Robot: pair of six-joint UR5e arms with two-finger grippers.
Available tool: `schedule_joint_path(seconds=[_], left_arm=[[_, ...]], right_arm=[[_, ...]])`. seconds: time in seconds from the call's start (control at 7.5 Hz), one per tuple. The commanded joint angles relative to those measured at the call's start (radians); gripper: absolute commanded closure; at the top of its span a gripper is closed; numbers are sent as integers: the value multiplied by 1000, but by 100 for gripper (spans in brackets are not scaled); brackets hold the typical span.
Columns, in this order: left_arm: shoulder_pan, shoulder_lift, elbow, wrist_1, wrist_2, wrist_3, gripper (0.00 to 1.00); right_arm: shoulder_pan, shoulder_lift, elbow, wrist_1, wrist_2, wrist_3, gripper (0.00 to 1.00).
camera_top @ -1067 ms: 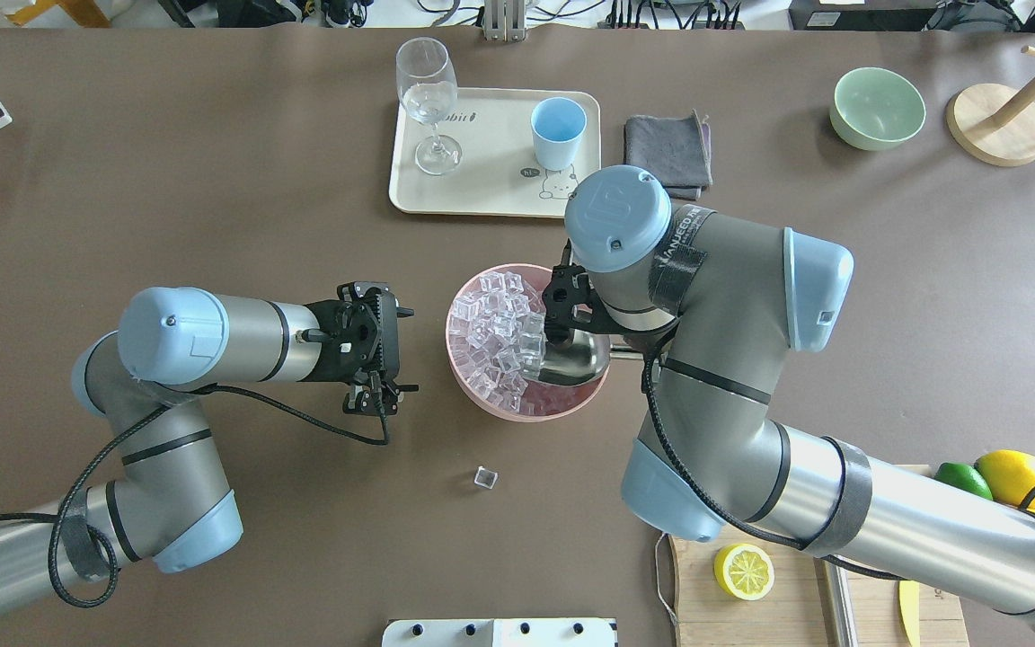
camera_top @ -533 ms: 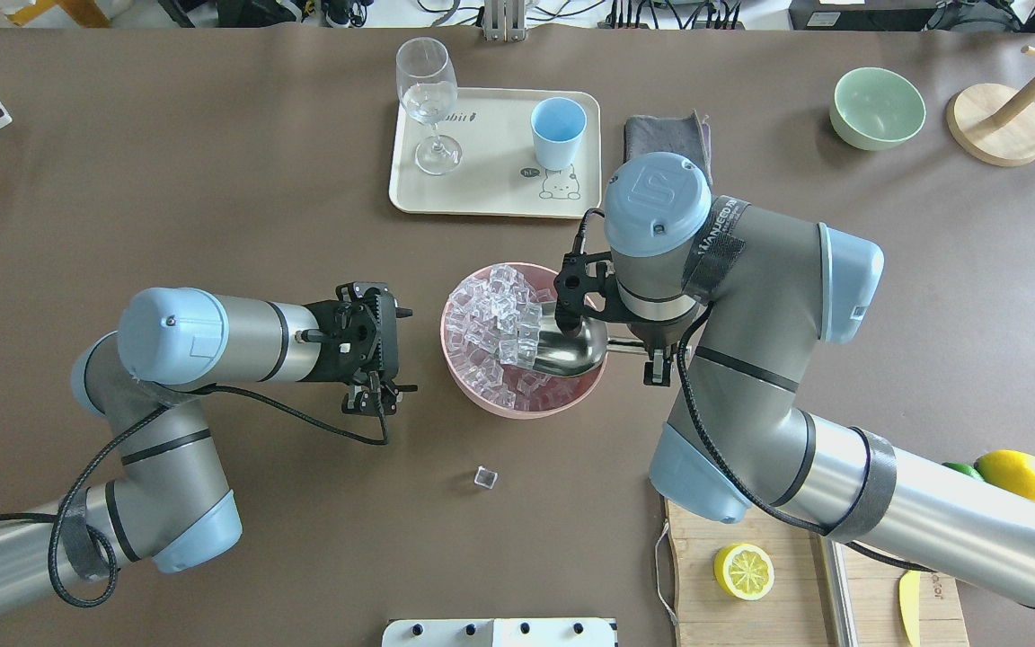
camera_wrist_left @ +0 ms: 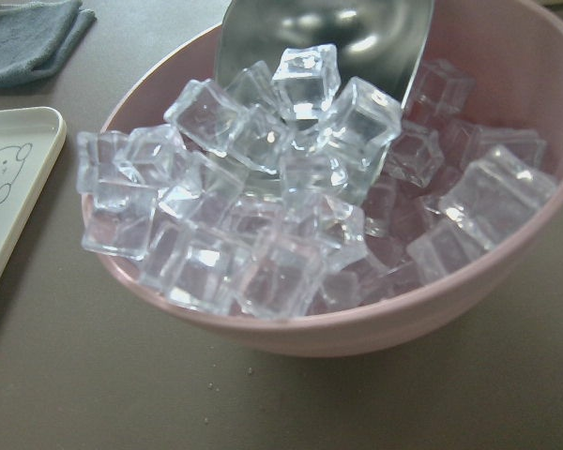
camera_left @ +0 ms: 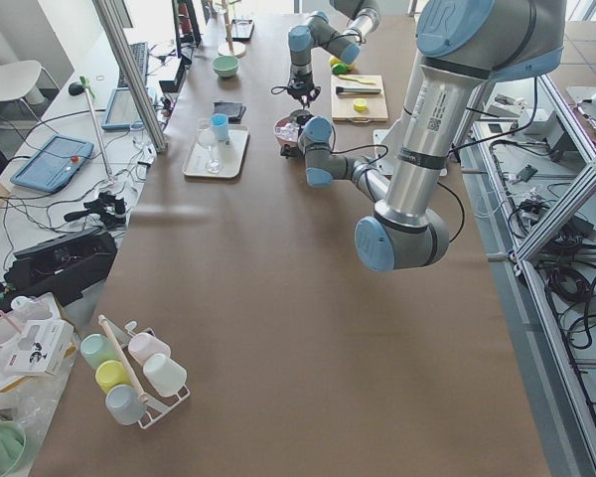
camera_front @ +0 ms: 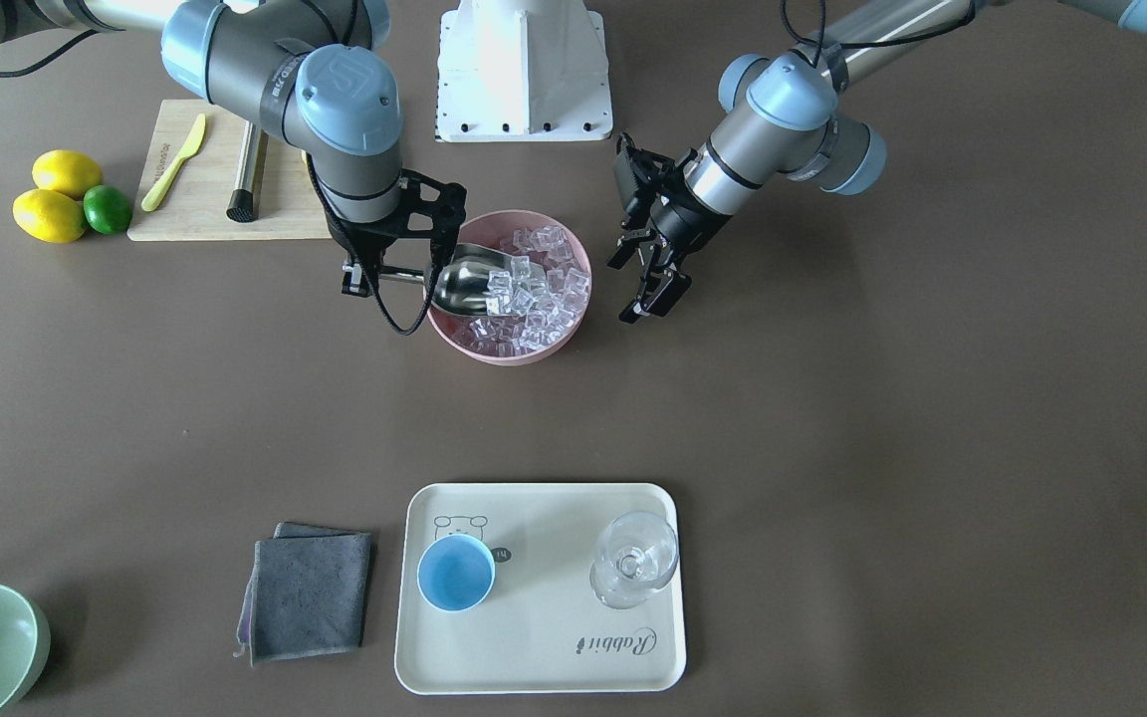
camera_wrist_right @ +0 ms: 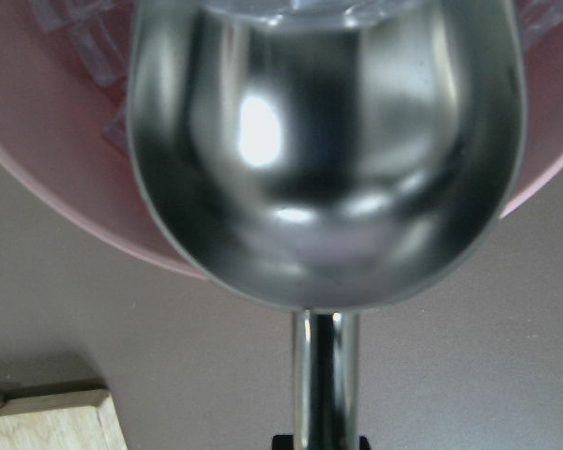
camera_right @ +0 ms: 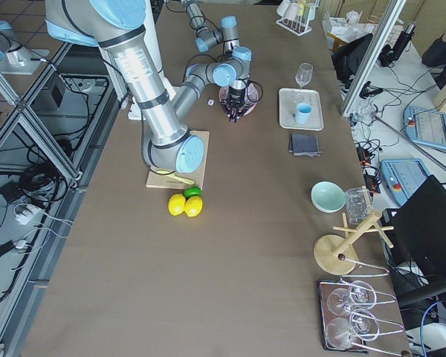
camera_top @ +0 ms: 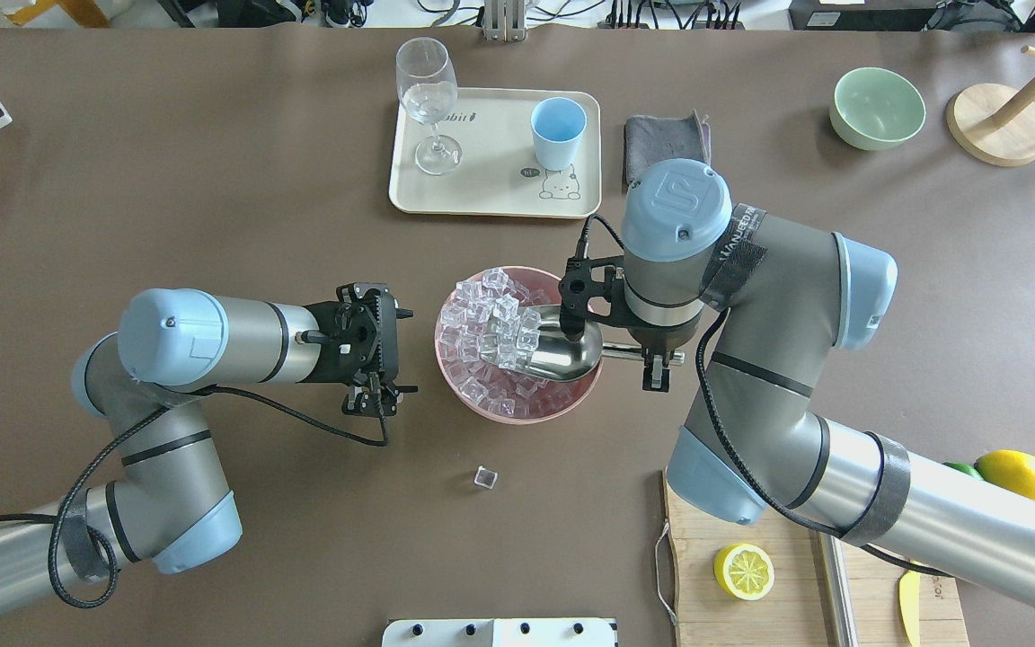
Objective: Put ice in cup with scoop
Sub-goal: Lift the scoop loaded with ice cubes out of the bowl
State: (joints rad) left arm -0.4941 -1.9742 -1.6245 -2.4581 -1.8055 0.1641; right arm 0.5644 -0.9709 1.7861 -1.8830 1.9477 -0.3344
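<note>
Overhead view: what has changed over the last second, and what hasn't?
The right arm's wrist swung toward the view's right, so the right gripper, jaws clamped on the handle of the scoop, now shows beside the pink bowl. The scoop stayed in the bowl, mouth in the ice; the bowl slid slightly toward the view's left. The left gripper, stray cube and empty cup are unchanged.

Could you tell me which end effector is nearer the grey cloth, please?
Right. The right end effector, gripping the scoop, sits on the cloth's side of the pink bowl; the left end effector, on the opposite side.
</note>
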Motion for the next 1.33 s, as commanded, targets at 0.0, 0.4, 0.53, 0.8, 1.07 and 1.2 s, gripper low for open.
schedule_joint_path(seconds=[0.0,0.4,0.53,0.8,1.07,1.2], left_arm=[[0,2,0,-2,0,0,2],[0,9,0,-6,2,2,2],[0,11,-1,-6,2,2,2],[0,9,-1,-6,3,2,2],[-1,9,-1,-6,6,2,2],[-3,8,-3,-6,6,2,2]], right_arm=[[6,-26,1,82,32,3,100],[22,-28,9,111,69,0,100],[28,-29,21,111,80,0,100],[51,-29,47,111,108,1,100],[74,-49,110,111,122,41,100],[87,-64,136,123,122,67,100]])
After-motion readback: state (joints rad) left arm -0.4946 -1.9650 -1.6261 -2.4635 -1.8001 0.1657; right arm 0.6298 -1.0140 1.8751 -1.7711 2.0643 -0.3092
